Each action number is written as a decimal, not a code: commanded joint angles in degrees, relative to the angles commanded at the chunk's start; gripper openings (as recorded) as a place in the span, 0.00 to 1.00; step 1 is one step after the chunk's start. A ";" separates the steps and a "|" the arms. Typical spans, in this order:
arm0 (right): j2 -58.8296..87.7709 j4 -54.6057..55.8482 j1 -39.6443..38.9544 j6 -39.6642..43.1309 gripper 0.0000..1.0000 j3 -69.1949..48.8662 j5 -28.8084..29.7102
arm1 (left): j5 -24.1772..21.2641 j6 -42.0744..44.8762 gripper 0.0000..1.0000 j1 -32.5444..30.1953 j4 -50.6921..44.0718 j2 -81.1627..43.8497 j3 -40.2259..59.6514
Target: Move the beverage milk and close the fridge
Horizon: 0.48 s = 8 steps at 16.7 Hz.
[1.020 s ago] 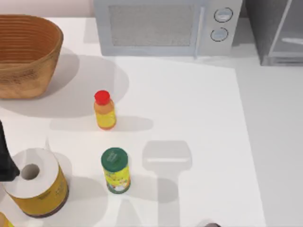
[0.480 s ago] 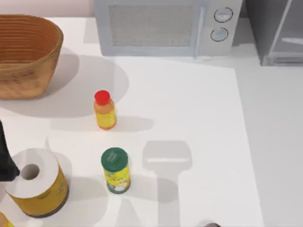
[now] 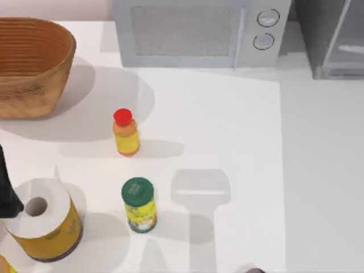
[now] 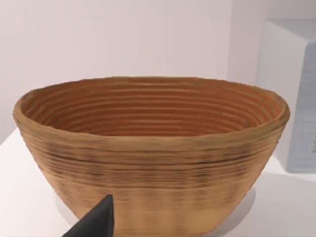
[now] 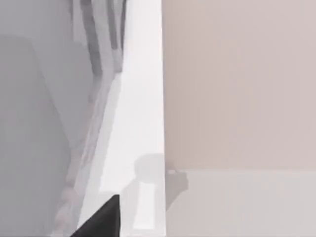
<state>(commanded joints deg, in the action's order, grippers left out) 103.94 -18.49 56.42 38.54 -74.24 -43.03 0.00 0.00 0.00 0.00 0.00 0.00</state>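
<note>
The fridge (image 3: pixel 331 38) is the grey cabinet at the table's back right corner, its pale door panel (image 3: pixel 351 50) set in a grey frame. The right wrist view looks along its grey side (image 5: pixel 44 128) from close by, with a dark tip of my right gripper (image 5: pixel 104 217) at the picture's edge. The beverage milk is out of view. My left arm (image 3: pixel 5 187) is parked at the left edge beside a paper roll. A dark tip of my left gripper (image 4: pixel 96 223) points at the basket (image 4: pixel 148 158).
A white microwave (image 3: pixel 199 31) stands at the back centre and a woven basket (image 3: pixel 28 65) at the back left. A red-capped orange bottle (image 3: pixel 125 132), a green-lidded yellow jar (image 3: pixel 139 205) and a paper roll (image 3: pixel 42 219) stand on the left half.
The grey shade over the right side of the table has spread leftwards at the front. The bottles, the jar and the left arm stay where they were.
</note>
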 joint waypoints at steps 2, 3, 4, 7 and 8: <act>0.44 2.32 -2.62 -3.01 1.00 0.37 1.01 | 0.00 0.00 1.00 0.00 0.00 0.00 0.00; 0.55 2.75 -3.26 -3.67 1.00 0.50 1.29 | 0.00 0.00 1.00 0.00 0.00 0.00 0.00; 0.57 2.82 -3.38 -3.79 1.00 0.52 1.35 | 0.00 0.00 1.00 0.00 0.00 0.00 0.00; 0.57 2.82 -3.38 -3.79 1.00 0.52 1.35 | 0.00 0.00 1.00 0.00 0.00 0.00 0.00; 0.29 2.87 -2.85 -3.69 1.00 0.51 1.25 | 0.00 0.00 1.00 0.00 0.00 0.00 0.00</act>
<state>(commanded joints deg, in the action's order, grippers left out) 104.23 -15.62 53.57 34.85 -73.73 -41.78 0.00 0.00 0.00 0.00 0.00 0.00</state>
